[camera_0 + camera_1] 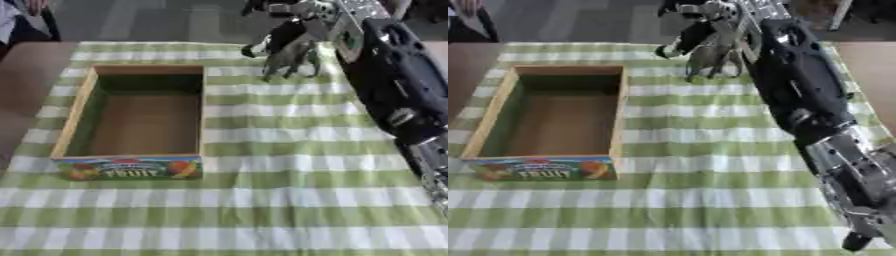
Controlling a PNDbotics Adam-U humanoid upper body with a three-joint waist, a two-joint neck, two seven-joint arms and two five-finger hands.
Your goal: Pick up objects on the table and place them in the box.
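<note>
The cardboard box lies on the left of the green checked cloth, open side up, its brown inside bare and a fruit picture on its near wall. My right arm reaches from the lower right to the far middle of the table. At its end my right hand hangs above the cloth, right of the box's far corner. Its fingers droop downward and the thumb sticks out to the left. I make out nothing held between them. A grey toy animal stands on the cloth beneath my right hand. My left hand is out of view.
The checked cloth covers the table; bare brown tabletop shows at the left. A person's sleeve shows at the far left corner, away from the box. Dark floor lies beyond the far edge.
</note>
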